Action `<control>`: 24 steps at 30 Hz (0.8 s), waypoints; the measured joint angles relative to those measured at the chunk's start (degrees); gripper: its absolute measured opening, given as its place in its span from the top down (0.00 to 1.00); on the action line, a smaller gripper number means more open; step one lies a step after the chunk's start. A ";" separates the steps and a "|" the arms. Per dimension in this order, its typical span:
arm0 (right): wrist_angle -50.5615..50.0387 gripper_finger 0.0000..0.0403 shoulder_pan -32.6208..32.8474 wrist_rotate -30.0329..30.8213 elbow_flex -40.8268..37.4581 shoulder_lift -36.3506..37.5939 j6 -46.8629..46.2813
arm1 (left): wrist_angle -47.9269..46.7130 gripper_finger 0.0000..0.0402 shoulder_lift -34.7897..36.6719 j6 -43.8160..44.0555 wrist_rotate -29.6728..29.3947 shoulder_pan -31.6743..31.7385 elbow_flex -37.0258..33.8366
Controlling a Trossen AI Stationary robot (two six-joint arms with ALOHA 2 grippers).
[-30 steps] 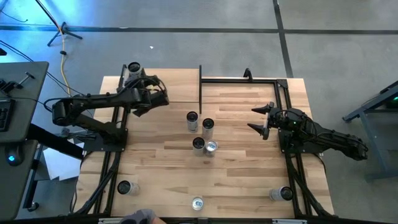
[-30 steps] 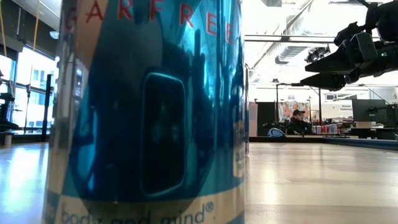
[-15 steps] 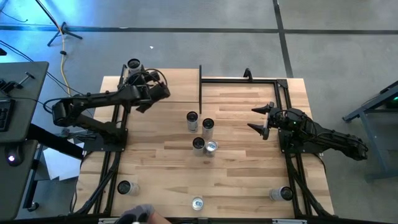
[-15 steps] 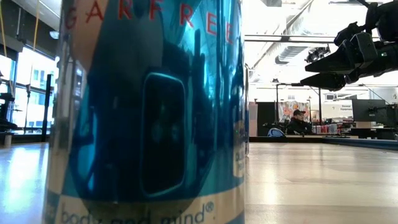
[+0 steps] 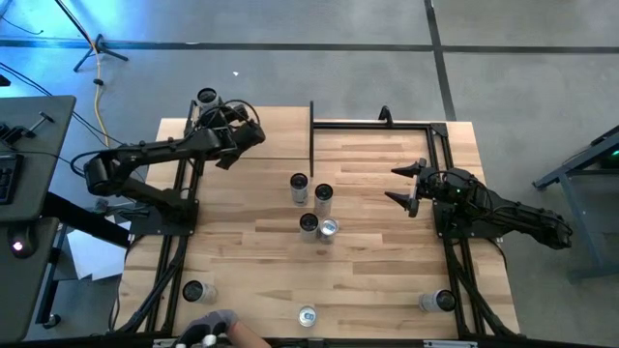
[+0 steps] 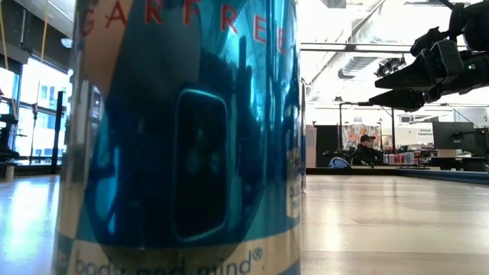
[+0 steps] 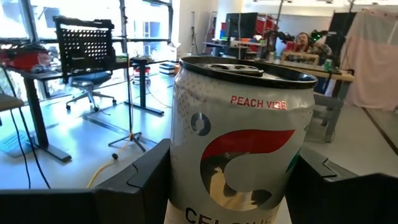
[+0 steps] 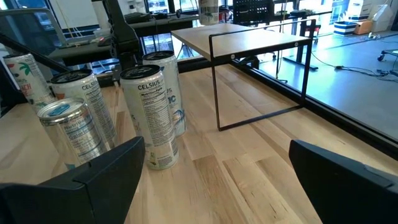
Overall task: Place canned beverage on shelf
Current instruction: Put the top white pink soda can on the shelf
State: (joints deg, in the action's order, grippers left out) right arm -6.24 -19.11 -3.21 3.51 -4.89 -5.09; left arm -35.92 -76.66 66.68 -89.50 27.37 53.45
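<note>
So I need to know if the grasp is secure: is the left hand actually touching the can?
Touching. The left wrist view shows both fingers pressed against the sides of the can, with no gap on either side.

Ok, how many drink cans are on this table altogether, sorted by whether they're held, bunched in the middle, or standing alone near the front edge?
Held can in the left gripper: 1
Middle cluster cans: 4
Front edge cans: 3
Total: 8
</note>
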 joint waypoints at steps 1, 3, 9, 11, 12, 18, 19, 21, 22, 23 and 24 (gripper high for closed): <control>0.00 0.04 0.02 -0.01 0.00 0.00 -0.01 | 0.02 0.50 0.00 0.56 0.01 0.47 0.00; 0.00 0.04 0.01 0.01 0.00 0.00 -0.02 | 0.02 0.50 0.00 1.07 0.01 1.39 0.00; -0.01 0.04 0.01 0.00 0.00 0.00 0.00 | -0.13 0.50 0.00 0.66 -0.07 3.58 0.00; 0.00 0.04 0.01 0.00 0.00 -0.01 -0.01 | -0.13 0.50 0.00 0.65 0.02 4.20 0.00; 0.00 0.04 0.01 -0.01 0.00 0.00 0.00 | -0.13 0.50 0.00 0.65 0.13 4.42 0.00; -0.02 0.04 0.00 0.01 0.00 0.00 0.00 | 0.26 0.50 -1.60 1.79 0.13 5.66 -0.22; -0.01 0.04 0.02 0.00 0.00 0.00 -0.01 | 0.26 0.50 -2.26 2.01 0.14 5.77 -0.22; -0.02 0.04 0.01 0.01 0.00 0.00 -0.02 | 0.33 0.50 -3.42 2.28 -0.55 6.02 -0.22; -0.02 0.04 0.02 -0.01 0.00 0.00 0.00 | 0.34 0.50 -3.91 2.63 -0.95 6.00 -0.22; 0.00 0.04 0.00 0.01 0.00 -0.02 -0.02 | 0.35 0.50 -4.22 2.94 -1.28 5.99 -0.22; -0.02 0.04 0.00 0.00 0.00 0.00 -0.01 | 0.31 0.50 -4.39 3.32 -1.51 6.02 -0.22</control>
State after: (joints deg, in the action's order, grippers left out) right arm -6.26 -19.11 -3.21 3.51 -4.89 -5.09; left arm -35.62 -81.05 70.00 -91.01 33.39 53.23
